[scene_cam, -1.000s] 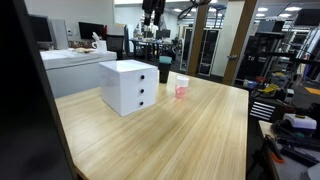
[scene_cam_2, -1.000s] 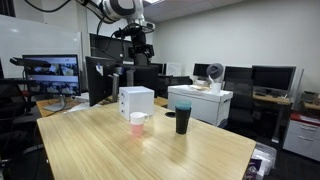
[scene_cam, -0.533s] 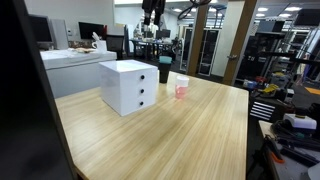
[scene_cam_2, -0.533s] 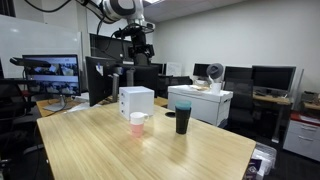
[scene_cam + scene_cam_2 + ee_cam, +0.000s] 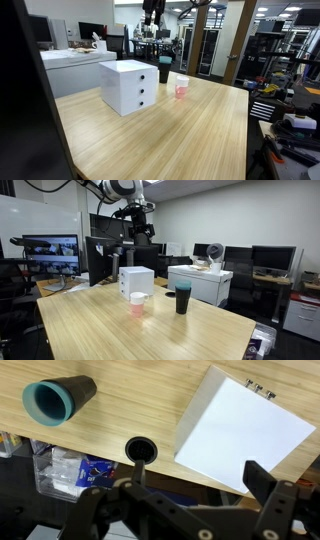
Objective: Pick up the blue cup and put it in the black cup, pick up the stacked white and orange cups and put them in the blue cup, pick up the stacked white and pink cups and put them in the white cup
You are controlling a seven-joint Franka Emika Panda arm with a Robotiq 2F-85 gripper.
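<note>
The black cup (image 5: 62, 400) stands on the wooden table with the blue cup (image 5: 48, 400) nested inside it; only a teal rim and inside show. In both exterior views it is a dark cup (image 5: 183, 299) (image 5: 164, 71) next to the white box. The stacked white and pink cups (image 5: 137, 303) (image 5: 181, 87) stand upright on the table, apart from it. My gripper (image 5: 195, 468) hangs high over the box (image 5: 140, 227) (image 5: 152, 13), open and empty. The stacked white and orange cups and the white cup are out of view.
A white drawer box (image 5: 128, 85) (image 5: 136, 281) (image 5: 240, 425) sits on the table (image 5: 190, 130) under my gripper. A small black round thing (image 5: 140, 450) shows at the table's edge. Desks, monitors and racks surround the table.
</note>
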